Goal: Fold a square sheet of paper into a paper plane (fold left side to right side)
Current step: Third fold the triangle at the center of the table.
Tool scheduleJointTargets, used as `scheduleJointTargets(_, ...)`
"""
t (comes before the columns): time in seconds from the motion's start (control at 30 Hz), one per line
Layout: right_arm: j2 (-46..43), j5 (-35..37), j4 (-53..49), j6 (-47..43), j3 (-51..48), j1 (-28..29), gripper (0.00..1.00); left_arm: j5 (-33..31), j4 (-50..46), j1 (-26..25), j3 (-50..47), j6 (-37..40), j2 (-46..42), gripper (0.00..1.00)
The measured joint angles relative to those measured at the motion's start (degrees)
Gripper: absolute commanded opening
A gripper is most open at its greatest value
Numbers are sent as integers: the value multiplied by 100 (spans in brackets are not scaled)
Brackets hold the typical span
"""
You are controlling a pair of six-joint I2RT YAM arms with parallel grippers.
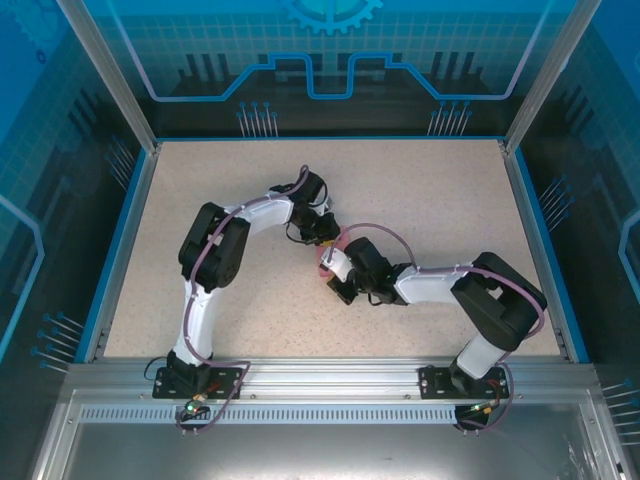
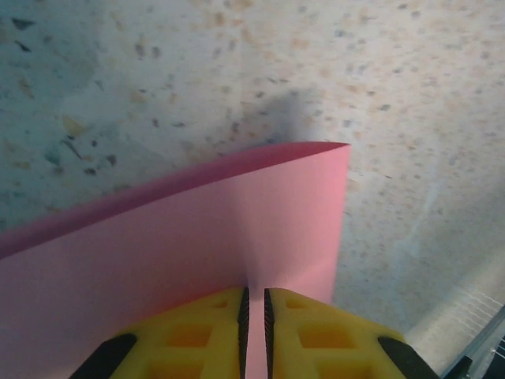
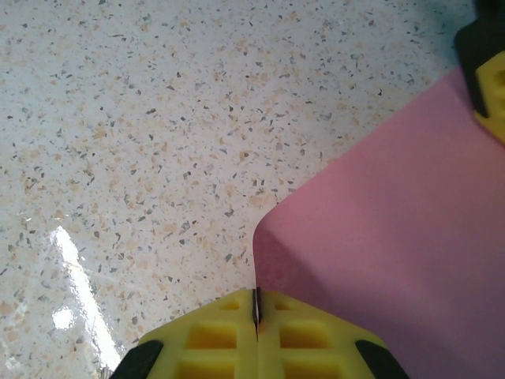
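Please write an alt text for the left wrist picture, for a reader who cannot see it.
The left hand's two yellow fingers are over a thin pink sheet of paper, above a speckled beige table.

My two arms reach in toward the middle of the table [image 1: 420,190], and the paper [image 1: 325,260] sits there between them, lifted off the surface. My left gripper [image 1: 322,238] is on the paper's far side and my right gripper [image 1: 337,272] on its near side, the two just beside each other. At my left wrist the paper lies beneath my fingers and spreads ahead and leftward, with the table beyond. At my right wrist its edge enters my fingers and stretches rightward, where a left finger [image 3: 493,87] sits at its far edge.
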Motion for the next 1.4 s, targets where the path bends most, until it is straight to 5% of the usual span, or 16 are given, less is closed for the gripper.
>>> scheduleJointTargets(0.6,291,-1937,-407,931,319,-1283,0,9,-13,0,9,39,81,15)
scheduleJointTargets(1.4,669,-2184,-822,1241,706,-1759,0,9,-13,0,9,133,105,15)
